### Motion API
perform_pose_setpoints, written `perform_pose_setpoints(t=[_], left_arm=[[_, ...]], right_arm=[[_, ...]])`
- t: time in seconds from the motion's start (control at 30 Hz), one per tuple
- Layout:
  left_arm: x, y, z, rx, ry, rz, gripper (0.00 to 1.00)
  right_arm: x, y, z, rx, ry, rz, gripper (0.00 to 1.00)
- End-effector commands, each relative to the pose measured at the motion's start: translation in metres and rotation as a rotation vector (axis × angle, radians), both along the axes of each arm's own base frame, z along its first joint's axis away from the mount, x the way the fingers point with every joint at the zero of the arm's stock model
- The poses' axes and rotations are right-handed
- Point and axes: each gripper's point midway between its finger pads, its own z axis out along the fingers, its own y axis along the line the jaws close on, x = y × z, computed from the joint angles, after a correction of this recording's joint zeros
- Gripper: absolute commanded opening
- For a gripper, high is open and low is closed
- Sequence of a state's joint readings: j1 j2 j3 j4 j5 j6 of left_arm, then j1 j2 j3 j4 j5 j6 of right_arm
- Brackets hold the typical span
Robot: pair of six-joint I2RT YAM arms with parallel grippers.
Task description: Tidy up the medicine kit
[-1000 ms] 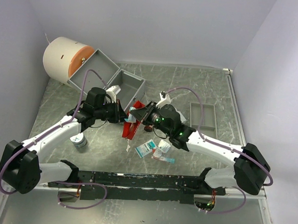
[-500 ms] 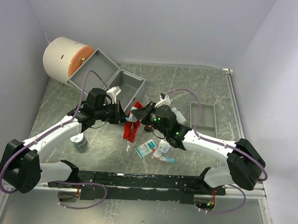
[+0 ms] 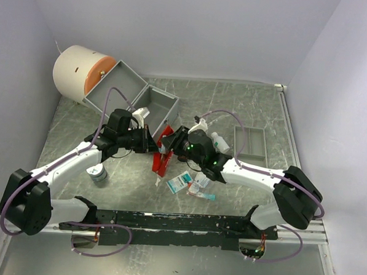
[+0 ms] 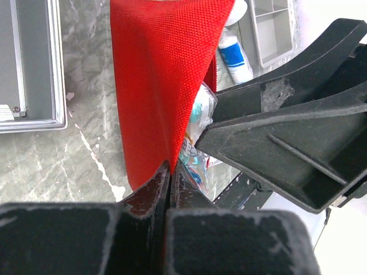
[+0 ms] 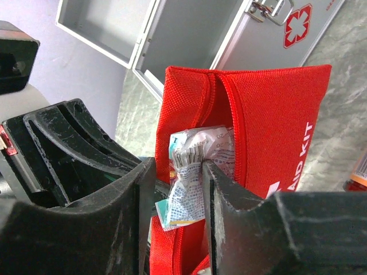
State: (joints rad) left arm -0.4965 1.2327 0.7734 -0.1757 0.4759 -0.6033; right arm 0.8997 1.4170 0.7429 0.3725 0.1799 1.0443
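Observation:
A red first-aid pouch (image 3: 162, 153) hangs over the table's middle, its zip mouth open. My left gripper (image 3: 151, 142) is shut on the pouch's edge; in the left wrist view the fingers (image 4: 171, 166) pinch the red fabric (image 4: 160, 69). My right gripper (image 3: 175, 141) is at the pouch's mouth. In the right wrist view the gripper (image 5: 176, 166) has opened around a crumpled printed packet (image 5: 189, 189), whose top lies inside the pouch opening (image 5: 275, 126).
An open grey metal case (image 3: 153, 106) with a red cross (image 5: 298, 26) lies behind the pouch. A white and orange cylinder (image 3: 76, 73) stands far left. A grey tray (image 3: 251, 144), a white bottle (image 3: 219, 141), a small jar (image 3: 97, 173) and loose packets (image 3: 190, 184) lie around.
My right gripper has moved left and closer to the pouch with the packet, up to its mouth. The left gripper has kept its hold and hardly moved.

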Motion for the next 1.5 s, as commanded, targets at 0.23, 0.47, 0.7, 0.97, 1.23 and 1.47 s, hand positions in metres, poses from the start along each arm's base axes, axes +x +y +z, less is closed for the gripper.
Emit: perform_pose_setpoints(t=[0.23, 0.47, 0.7, 0.97, 1.23, 1.47], left_arm=[[0.005, -0.006, 0.004, 0.003, -0.036, -0.032, 0.07], [0.006, -0.007, 0.004, 0.000, -0.034, -0.032, 0.07], [0.006, -0.007, 0.004, 0.003, -0.031, -0.030, 0.07], [0.007, -0.006, 0.004, 0.005, -0.035, -0.028, 0.07], [0.006, -0.007, 0.002, 0.001, -0.030, -0.032, 0.07], [0.005, -0.006, 0.001, -0.001, -0.028, -0.032, 0.07]], right_arm=[[-0.001, -0.006, -0.003, -0.125, 0.037, 0.003, 0.40], [0.000, -0.008, -0.016, -0.186, 0.084, -0.003, 0.39], [0.010, -0.014, -0.011, -0.233, 0.032, -0.042, 0.39], [0.003, -0.026, -0.004, -0.283, 0.044, -0.043, 0.41], [-0.013, -0.024, -0.016, -0.456, 0.140, -0.041, 0.26], [-0.015, -0.026, -0.033, -0.622, 0.198, -0.103, 0.24]])
